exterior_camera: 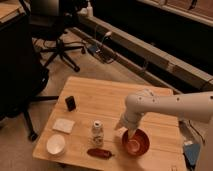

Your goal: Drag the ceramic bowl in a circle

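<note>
- The wooden table (107, 95) is carrying all six loose items. The ceramic bowl (140, 146) is sitting near its front edge, toward the picture-right end.
- The single white arm (167, 105) is entering from picture-right and bending down over that bowl. With only one arm, there is no choice of nearer limb.
- The gripper (130, 134) is hanging at the bowl's far, picture-left rim, dipping inside or just at it. It is not yet closed on the rim.
- From the gripper, the bowl's centre is lying toward picture-right and the front edge. The bowl is round, so no long axis is applying.
- Count, one of each:
  - ceramic bowl
  - white bowl (56, 145)
  - flat white square (63, 125)
  - dark red oblong object (100, 153), likely the closest obstacle to a circular drag
  - small bottle (97, 133), standing just picture-left of the ceramic bowl
  - small black object (70, 103)
</note>
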